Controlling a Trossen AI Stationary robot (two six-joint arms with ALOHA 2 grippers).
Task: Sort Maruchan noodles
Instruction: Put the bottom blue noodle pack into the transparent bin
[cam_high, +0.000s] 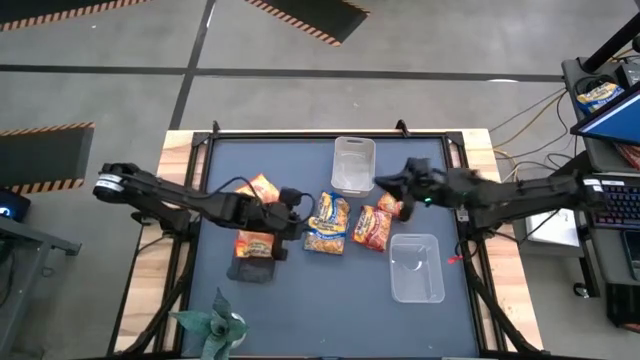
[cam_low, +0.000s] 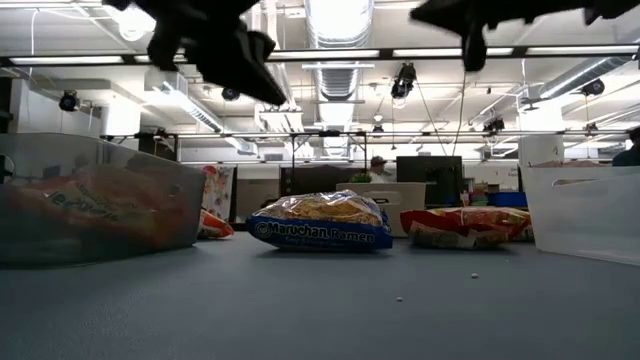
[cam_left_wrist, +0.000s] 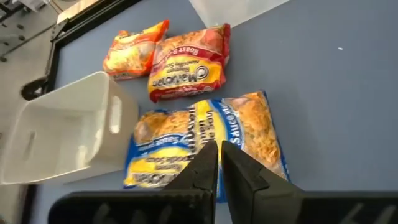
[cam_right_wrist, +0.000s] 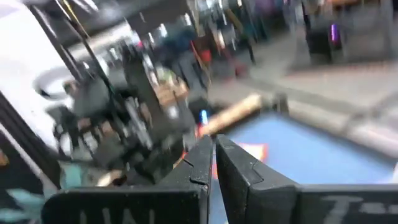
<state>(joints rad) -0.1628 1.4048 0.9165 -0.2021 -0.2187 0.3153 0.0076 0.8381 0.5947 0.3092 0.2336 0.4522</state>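
Near the middle of the tabletop (cam_high: 300, 310) you have a blue-and-yellow Maruchan packet (cam_high: 327, 224) lying flat, with two orange-red packets (cam_high: 372, 228) just beside it toward the right edge and more orange-red ones (cam_high: 256, 188) toward the left edge. Your left arm reaches in from the left edge, its left end effector (cam_high: 291, 205) raised just beside the blue packet, fingers pressed together and holding nothing. Your right arm stretches in from the right edge, its right end effector (cam_high: 388, 182) raised beside a clear tub (cam_high: 353, 165), fingers likewise together and empty.
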